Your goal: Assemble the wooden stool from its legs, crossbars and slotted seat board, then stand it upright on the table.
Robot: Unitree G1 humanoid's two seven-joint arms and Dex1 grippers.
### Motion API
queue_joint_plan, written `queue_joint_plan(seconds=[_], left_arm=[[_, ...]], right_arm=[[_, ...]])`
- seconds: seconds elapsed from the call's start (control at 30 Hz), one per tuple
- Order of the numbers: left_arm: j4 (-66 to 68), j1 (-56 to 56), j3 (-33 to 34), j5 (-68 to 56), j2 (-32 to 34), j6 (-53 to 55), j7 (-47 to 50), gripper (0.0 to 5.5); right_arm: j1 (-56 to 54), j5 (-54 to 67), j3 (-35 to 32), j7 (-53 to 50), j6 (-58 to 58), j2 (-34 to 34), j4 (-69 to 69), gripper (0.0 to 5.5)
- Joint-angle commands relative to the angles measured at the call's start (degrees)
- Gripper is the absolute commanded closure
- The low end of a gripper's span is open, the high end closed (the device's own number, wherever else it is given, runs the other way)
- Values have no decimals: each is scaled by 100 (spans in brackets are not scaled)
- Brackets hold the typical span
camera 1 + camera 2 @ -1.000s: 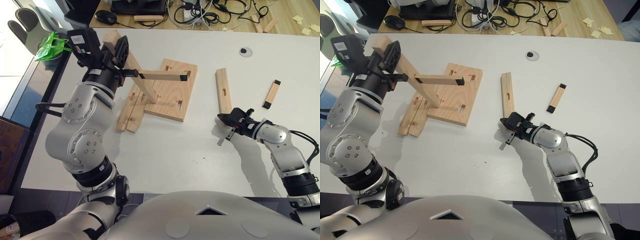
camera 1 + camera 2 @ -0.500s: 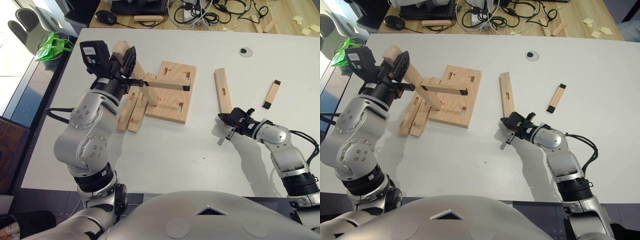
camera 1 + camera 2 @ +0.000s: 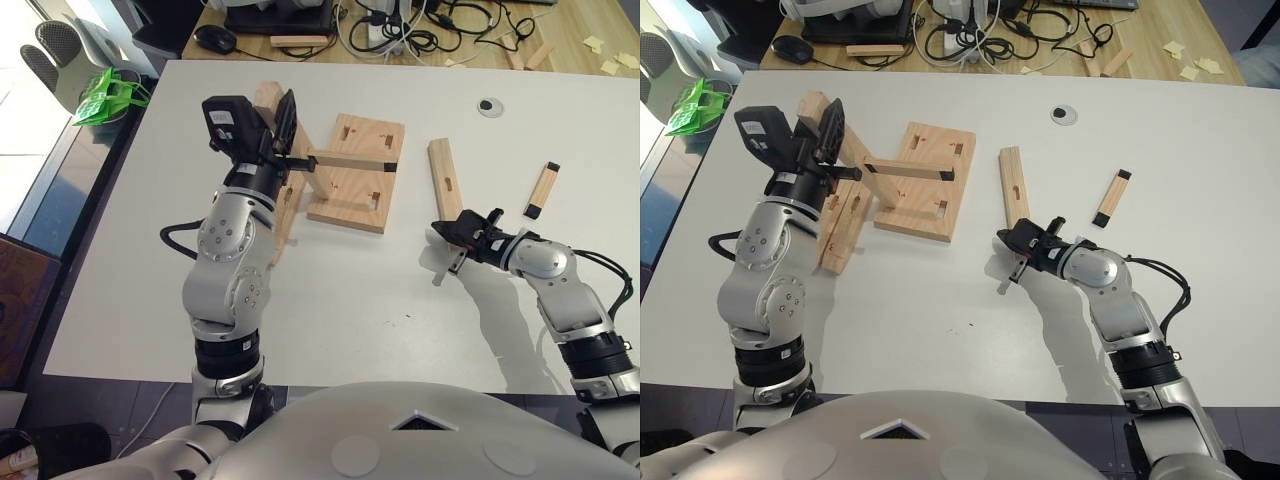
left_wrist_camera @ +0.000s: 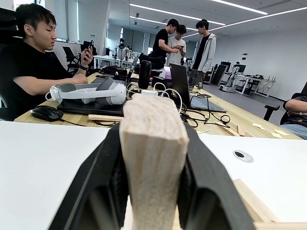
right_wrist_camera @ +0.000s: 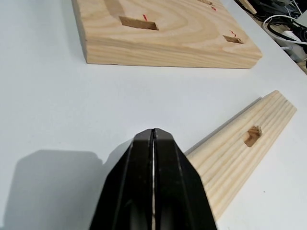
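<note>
Left eye: clamping a leg (image 3: 265,100) in the left jaws, its foot in a slot of the seat board. Probably held that way to set the leg upright in that slot before letting go. Resting the right jaws, pressed together and empty, low beside the near end of a loose leg (image 3: 446,180), seemingly parked until needed.

Right eye: keeping the seat board flat on the white worktop, slots up. More legs (image 3: 837,235) laid alongside it beneath the left arm, a short crossbar (image 3: 1110,198) well apart to the right, and a small round disc (image 3: 1065,113) farther back. Beyond the worktop's far edge, a wooden desk (image 3: 1160,55) with cables and wood scraps; off the left edge, a green bag (image 3: 700,105).

Left wrist: looking straight along the leg's cut end, squeezed between the two black jaws. Behind it, an open office with desks, a headset (image 4: 91,93), a mouse (image 4: 44,113) and ceiling light strips.

Right wrist: jaws closed tight on nothing, just beside the loose leg, with the seat board farther off.
</note>
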Motion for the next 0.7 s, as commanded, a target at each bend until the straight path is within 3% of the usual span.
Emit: queue_joint_plan(seconds=[0.03,0.27,0.37,0.7], left_arm=[[305,112,-125,135,-11,238,-28,448],[-30,267,-128,268,-109,264,154,448],[-128,222,-174,339,-98,52,69,375],[-516,3,-358,1016,96,-982,-151,234]], right_arm=[[-41,-16,-73,-64,-78,33,46,550],[-297,42,1,91,-164,101,368,550],[-302,137,-53,128,-122,155,410,550],[-283,296,-170,198,-38,199,448,550]])
